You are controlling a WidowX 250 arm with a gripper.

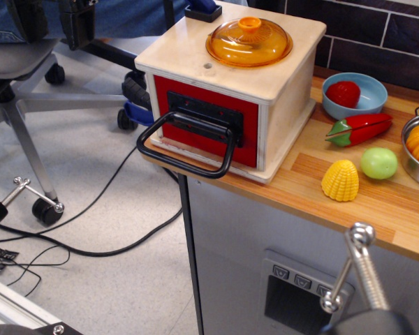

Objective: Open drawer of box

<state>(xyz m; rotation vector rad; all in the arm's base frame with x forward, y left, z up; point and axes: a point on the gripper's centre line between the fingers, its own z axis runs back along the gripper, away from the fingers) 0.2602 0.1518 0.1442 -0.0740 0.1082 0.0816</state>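
Observation:
The box [286, 105] is a pale wooden cube at the left end of the wooden counter [377, 209], with a small hole in its top. Its red front holds the drawer [246, 136], which sits flush with the box and looks shut. A black plate and a large black loop handle [186, 160] stick out from the front, past the counter edge. Of my gripper [357, 269] only the black lower end shows, at the top left. It is well apart from the handle, and both open jaws can be seen.
An orange glass lid [248, 42] and a blue object [204, 10] rest on the box top. To its right are a blue bowl [366, 105], toy pepper [359, 129], corn [340, 180], green ball [378, 162] and metal pot [415, 167]. A grey cabinet with buttons [297, 276] stands below; an office chair [21, 63] and cables are on the floor.

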